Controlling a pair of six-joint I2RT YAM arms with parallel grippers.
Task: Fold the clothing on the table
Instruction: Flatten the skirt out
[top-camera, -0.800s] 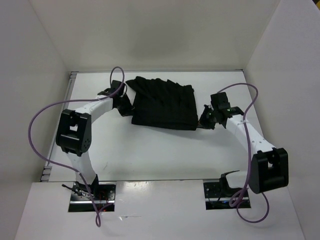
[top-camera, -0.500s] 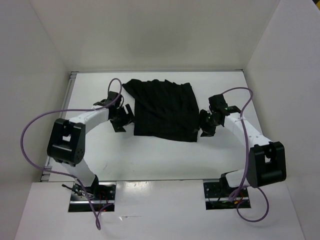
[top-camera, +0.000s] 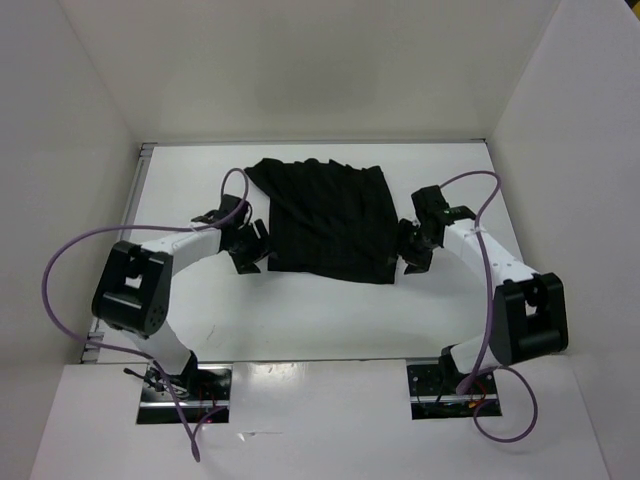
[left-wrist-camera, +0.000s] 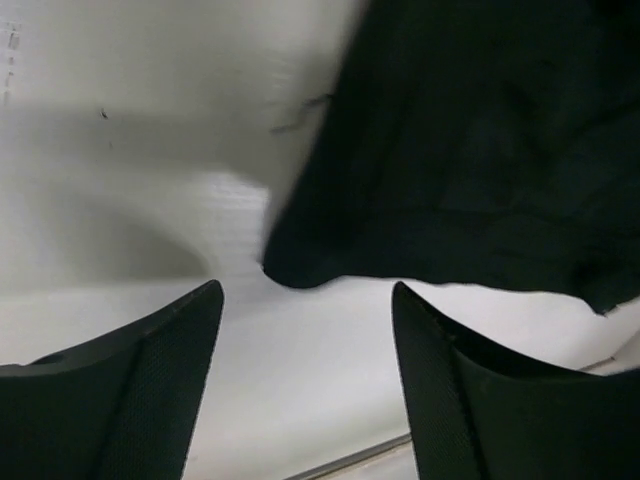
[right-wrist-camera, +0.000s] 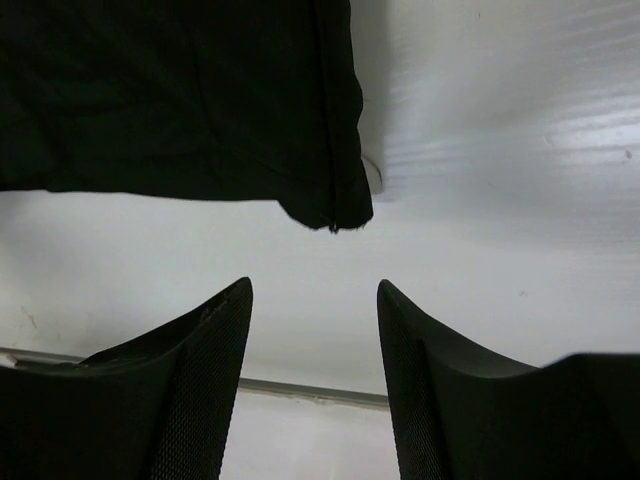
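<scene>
The clothing (top-camera: 330, 218) is a black ribbed garment lying flat in a rough square on the white table (top-camera: 300, 310). My left gripper (top-camera: 250, 250) stands open just off its near left corner, empty. In the left wrist view that corner of the clothing (left-wrist-camera: 300, 265) lies a little beyond my left gripper (left-wrist-camera: 305, 300). Beside the near right corner my right gripper (top-camera: 410, 252) is open and empty too. The right wrist view shows the hemmed corner of the clothing (right-wrist-camera: 335, 215) just ahead of my right gripper (right-wrist-camera: 315, 295), apart from the fingers.
White walls (top-camera: 300, 70) close the table on the left, back and right. Purple cables (top-camera: 60, 270) loop off both arms. The arm bases (top-camera: 180, 385) sit at the near edge.
Both grippers have let go of the clothing's near corners and opened. The near edge was drawn toward me and laid down, so the garment now lies spread flat. Both grippers have backed slightly off it.
</scene>
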